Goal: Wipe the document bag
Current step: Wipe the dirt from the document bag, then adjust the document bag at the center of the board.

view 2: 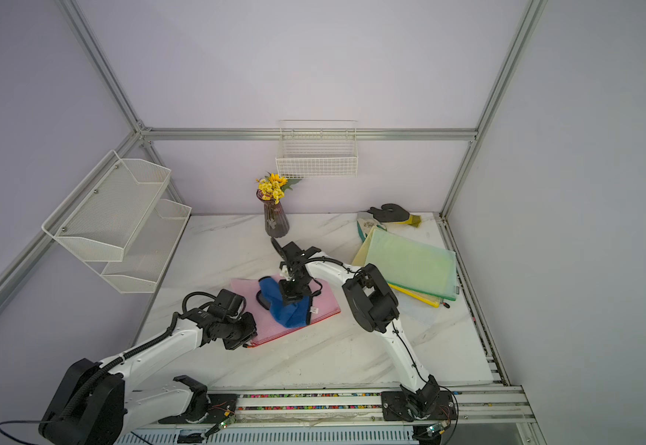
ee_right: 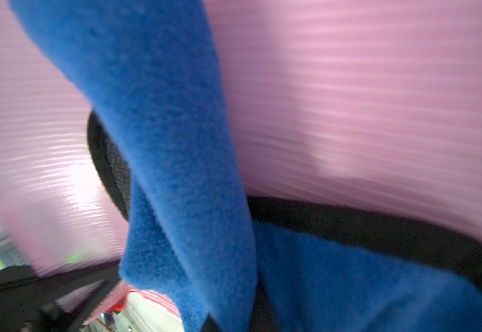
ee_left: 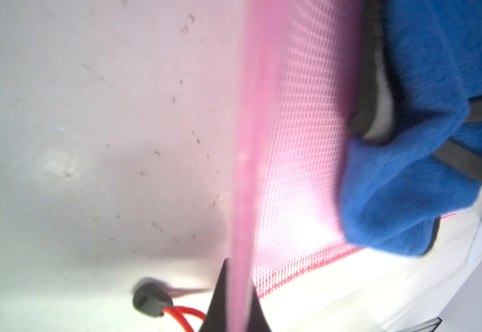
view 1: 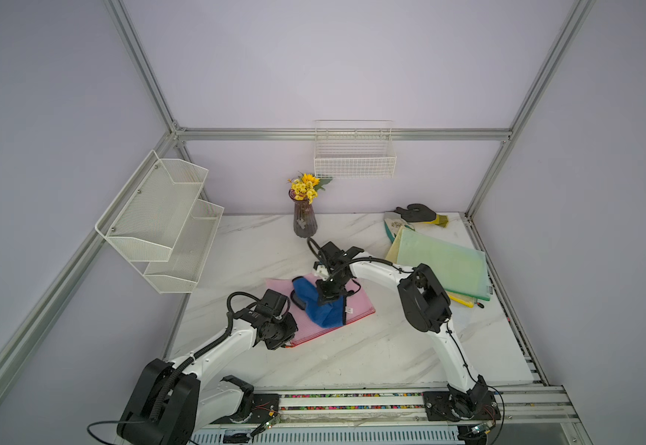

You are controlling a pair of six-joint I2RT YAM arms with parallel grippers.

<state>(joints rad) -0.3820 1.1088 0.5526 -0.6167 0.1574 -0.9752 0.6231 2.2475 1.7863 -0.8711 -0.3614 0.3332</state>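
The pink document bag (view 1: pixel 311 327) lies flat in the middle of the bench (view 1: pixel 352 358) — a blue cloth (view 1: pixel 323 316) is bunched on top, pinched in the closed right tool (view 1: pixel 326 302). The left tool (view 1: pixel 288 341) is clamped on the bag's near corner.

Bare surface (view 1: pixel 371 346) on the near side of pink bag (view 1: pixel 363 304), passable. Blue cloth (view 1: pixel 321 316) heaped on bag. Vase (view 1: pixel 305 219) blocks behind; folder stack (view 1: pixel 444 269) fills far right; mesh rack (view 1: pixel 159 223) overhangs left edge.

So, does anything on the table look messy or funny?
The stack of green and yellow folders on the right lies fanned out crookedly; the blue fleece cloth sits bunched up on the pink mesh document bag.
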